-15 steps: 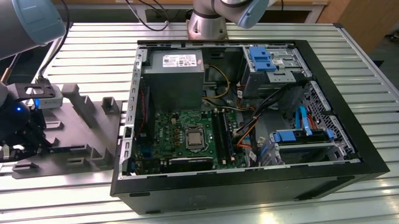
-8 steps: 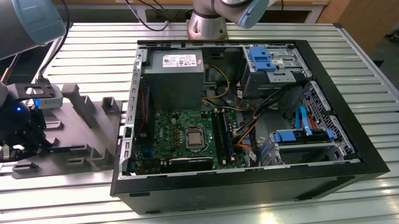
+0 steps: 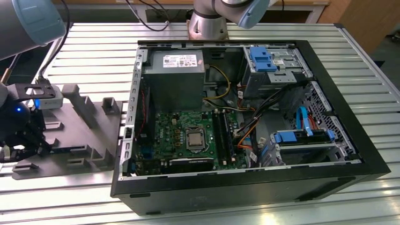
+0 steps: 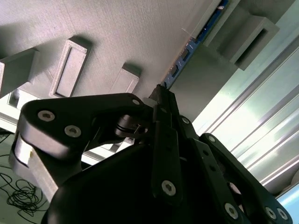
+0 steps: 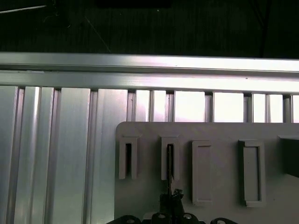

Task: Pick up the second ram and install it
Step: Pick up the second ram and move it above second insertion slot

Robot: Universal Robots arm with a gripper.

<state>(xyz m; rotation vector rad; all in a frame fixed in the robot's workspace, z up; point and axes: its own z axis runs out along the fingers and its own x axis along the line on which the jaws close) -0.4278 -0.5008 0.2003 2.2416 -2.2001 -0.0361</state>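
Second ram (image 5: 170, 161) stands on edge in a slot of the grey fixture plate (image 3: 81, 136), on the bench (image 3: 93, 47) at the exterior view's left. Claw (image 5: 171, 200) pinches its end. Power-supply label (image 3: 181, 60): print too small to tell.

The arm's base (image 3: 206, 23) stands at the far edge in the exterior view. From there 1 grey link (image 3: 31, 18) reaches across to the exterior view's left, where the black wrist (image 3: 18, 112) points down with a small blue light lit. Beneath it the gripper (image 3: 22, 143) hangs low, and in the second wrist view its 2 fingers (image 4: 161, 112) are drawn together to a narrow tip, pinching the end of the second ram (image 4: 180, 60).
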